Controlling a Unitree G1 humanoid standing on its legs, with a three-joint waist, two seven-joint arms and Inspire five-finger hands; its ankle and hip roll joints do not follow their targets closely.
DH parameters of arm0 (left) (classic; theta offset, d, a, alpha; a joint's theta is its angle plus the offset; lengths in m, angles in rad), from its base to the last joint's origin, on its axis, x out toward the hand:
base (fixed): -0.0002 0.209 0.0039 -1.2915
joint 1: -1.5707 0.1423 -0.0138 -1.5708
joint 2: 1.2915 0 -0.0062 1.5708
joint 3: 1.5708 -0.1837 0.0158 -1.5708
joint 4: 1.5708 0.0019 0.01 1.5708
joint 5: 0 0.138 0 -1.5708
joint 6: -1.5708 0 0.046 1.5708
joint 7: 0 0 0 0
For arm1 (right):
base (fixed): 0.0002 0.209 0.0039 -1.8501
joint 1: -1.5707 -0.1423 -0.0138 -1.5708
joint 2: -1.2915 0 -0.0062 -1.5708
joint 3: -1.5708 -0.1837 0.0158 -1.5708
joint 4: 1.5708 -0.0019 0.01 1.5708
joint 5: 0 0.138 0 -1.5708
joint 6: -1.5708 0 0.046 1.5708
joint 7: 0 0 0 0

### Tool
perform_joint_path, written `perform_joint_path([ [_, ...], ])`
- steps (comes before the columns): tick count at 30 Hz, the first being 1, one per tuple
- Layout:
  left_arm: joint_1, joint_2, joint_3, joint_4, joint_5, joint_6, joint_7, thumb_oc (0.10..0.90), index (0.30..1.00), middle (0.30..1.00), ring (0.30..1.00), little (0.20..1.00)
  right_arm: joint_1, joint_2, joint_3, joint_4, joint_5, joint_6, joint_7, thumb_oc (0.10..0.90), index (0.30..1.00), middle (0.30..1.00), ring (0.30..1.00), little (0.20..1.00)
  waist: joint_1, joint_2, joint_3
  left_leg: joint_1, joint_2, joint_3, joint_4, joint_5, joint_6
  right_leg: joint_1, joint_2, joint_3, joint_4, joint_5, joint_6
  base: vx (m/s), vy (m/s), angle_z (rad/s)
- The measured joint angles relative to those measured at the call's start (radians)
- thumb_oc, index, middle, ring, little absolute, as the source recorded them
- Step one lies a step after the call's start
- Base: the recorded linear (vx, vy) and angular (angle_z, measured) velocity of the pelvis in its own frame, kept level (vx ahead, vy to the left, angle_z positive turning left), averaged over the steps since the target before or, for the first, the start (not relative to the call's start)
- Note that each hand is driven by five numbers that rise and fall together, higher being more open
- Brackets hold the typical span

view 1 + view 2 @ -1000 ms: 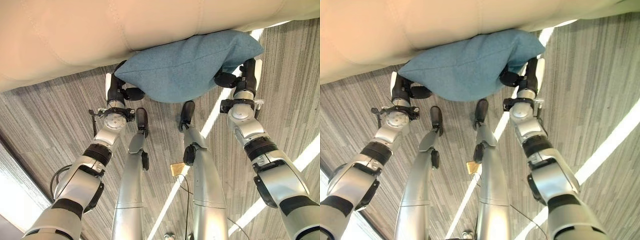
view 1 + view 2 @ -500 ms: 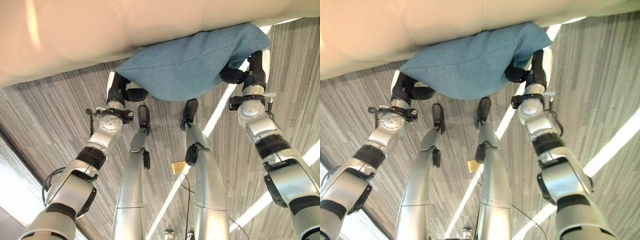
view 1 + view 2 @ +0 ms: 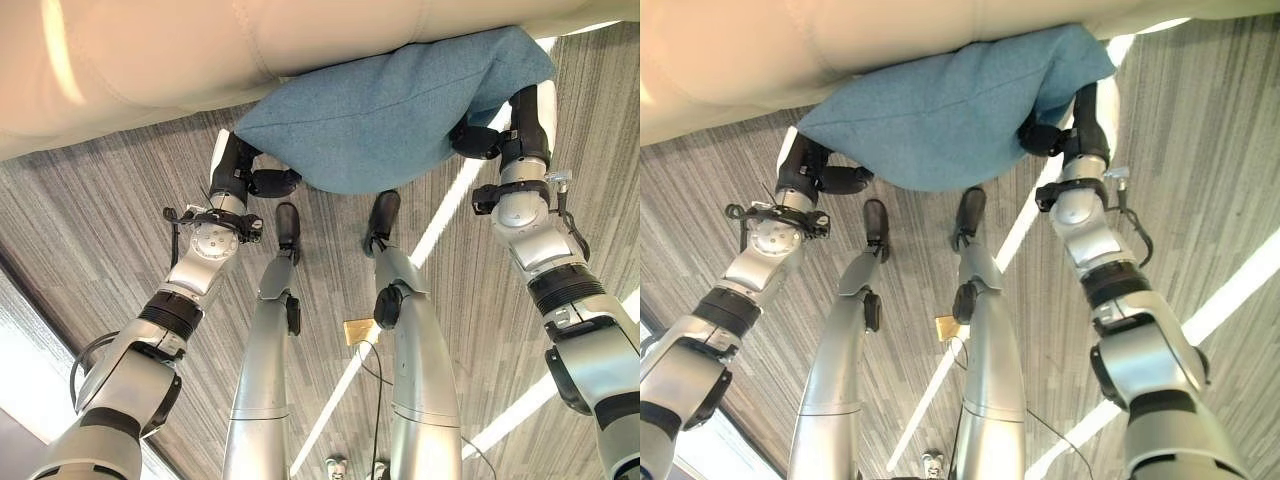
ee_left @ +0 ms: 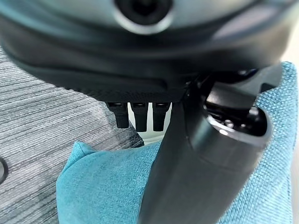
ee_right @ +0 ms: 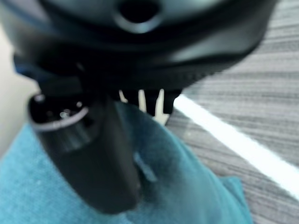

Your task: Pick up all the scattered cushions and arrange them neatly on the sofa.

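At upper centre, the left hand [image 3: 243,172] and right hand [image 3: 500,128] are pinching the blue cushion [image 3: 385,115] by its ends, thumbs curled on; it is touching the sofa [image 3: 150,60]. A grip this shallow is risking a slipped corner; the cushion could be sliding off the seat edge to the floor [image 3: 90,230].

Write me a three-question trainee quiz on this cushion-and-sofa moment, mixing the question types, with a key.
1. True or false: the teal cushion lies flat on the striped grey floor.
2. Multiple choice: how is the cushion supported? A) by the left hand alone; B) between the left hand and the right hand, one at each end; C) by a person.
3. Short answer: what does the cushion's far edge meet?

Key
1. False: it is held above the floor.
2. B: each hand's thumb is pressed against the fabric, with the fingers on the other side of it.
3. The cream sofa: its front edge overlaps the cushion's far edge in both eye views.
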Motion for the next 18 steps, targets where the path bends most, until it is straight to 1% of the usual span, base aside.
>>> perform_joint_path([
  [3,-0.012,-0.032,0.001,-0.011,-0.002,0.0,0.01,0.8,0.9,0.9,0.9,0.9,-0.013,0.003,0.001,-0.001,-0.008,0.009,-0.004,0.8,0.9,0.9,0.9,0.9,0.0,0.0,0.0,-0.014,0.0,0.0,0.009,0.0,0.001,-0.015,0.0,0.002,0.009,0.0,0.0,0.0,0.0,0.0],
  [4,-0.013,-0.041,0.001,-0.011,-0.003,0.0,0.018,0.748,0.822,0.822,0.822,0.822,-0.017,0.005,0.001,-0.001,-0.008,0.012,-0.004,0.609,0.613,0.613,0.613,0.613,0.0,0.0,0.0,-0.016,0.0,0.001,0.01,0.0,0.001,-0.018,0.0,0.002,0.01,0.0,0.0,0.0,0.0,0.0],
  [5,-0.013,-0.062,0.004,-0.011,-0.004,0.0,0.031,0.577,0.566,0.566,0.566,0.566,-0.021,0.012,-0.002,-0.001,-0.008,0.018,-0.007,0.4,0.3,0.3,0.3,0.3,0.0,0.0,0.0,-0.018,0.001,0.001,0.01,0.0,0.001,-0.019,0.0,0.003,0.011,0.0,0.0,0.0,0.0,0.0],
  [6,-0.013,-0.067,0.004,-0.011,-0.005,0.0,0.038,0.4,0.3,0.3,0.3,0.3,-0.022,0.012,-0.005,-0.001,-0.008,0.018,-0.007,0.4,0.3,0.3,0.3,0.3,0.0,0.0,0.0,-0.019,0.0,0.001,0.01,0.0,0.001,-0.021,0.0,0.003,0.012,0.0,0.0,0.0,0.0,0.0],
  [7,-0.016,-0.083,0.004,-0.011,-0.007,0.0,0.053,0.4,0.3,0.3,0.3,0.3,-0.024,0.023,-0.01,-0.001,-0.008,0.019,-0.012,0.4,0.3,0.3,0.3,0.3,0.0,0.0,0.0,-0.021,0.001,0.001,0.01,0.0,0.001,-0.023,0.0,0.003,0.012,0.0,0.0,0.0,0.0,0.0],
  [11,-0.028,-0.086,0.024,-0.007,-0.023,0.002,0.078,0.4,0.3,0.3,0.3,0.3,-0.03,0.023,-0.032,-0.008,-0.009,0.02,-0.028,0.4,0.3,0.3,0.3,0.3,0.0,0.0,0.0,-0.026,0.002,0.001,0.01,0.004,0.001,-0.028,0.002,0.003,0.012,0.001,-0.001,0.0,0.0,0.0],
  [14,-0.029,-0.088,0.04,-0.005,-0.04,0.006,0.089,0.4,0.3,0.3,0.3,0.3,-0.028,0.022,-0.038,-0.033,-0.023,0.042,-0.028,0.4,0.3,0.3,0.3,0.3,-0.003,0.0,0.0,-0.016,0.003,0.003,0.009,0.007,-0.003,-0.019,0.002,0.002,0.011,0.005,-0.006,0.0,0.0,0.0],
  [15,-0.028,-0.089,0.04,-0.003,-0.04,0.017,0.09,0.4,0.3,0.3,0.3,0.3,-0.021,0.032,-0.039,-0.039,-0.026,0.05,-0.027,0.4,0.3,0.3,0.3,0.3,-0.003,0.0,0.0,-0.006,0.003,0.003,0.009,0.008,-0.004,-0.009,0.001,0.0,0.011,0.011,-0.015,0.0,0.0,0.0],
  [17,-0.018,-0.104,0.038,-0.001,-0.04,0.034,0.09,0.4,0.3,0.3,0.3,0.3,0.004,0.048,-0.045,-0.041,-0.039,0.06,-0.028,0.4,0.3,0.3,0.3,0.3,-0.003,0.002,0.003,0.033,0.005,0.002,-0.002,0.008,-0.004,0.032,0.002,-0.005,0.001,0.011,-0.016,0.0,0.0,0.0],
  [18,-0.004,-0.111,0.039,-0.002,-0.04,0.04,0.09,0.4,0.3,0.3,0.3,0.3,0.029,0.058,-0.048,-0.044,-0.046,0.062,-0.027,0.4,0.3,0.3,0.3,0.3,-0.004,0.002,0.003,0.069,0.005,0.001,-0.019,0.009,-0.006,0.065,0.003,-0.006,-0.01,0.011,-0.016,0.0,0.0,0.0],
])
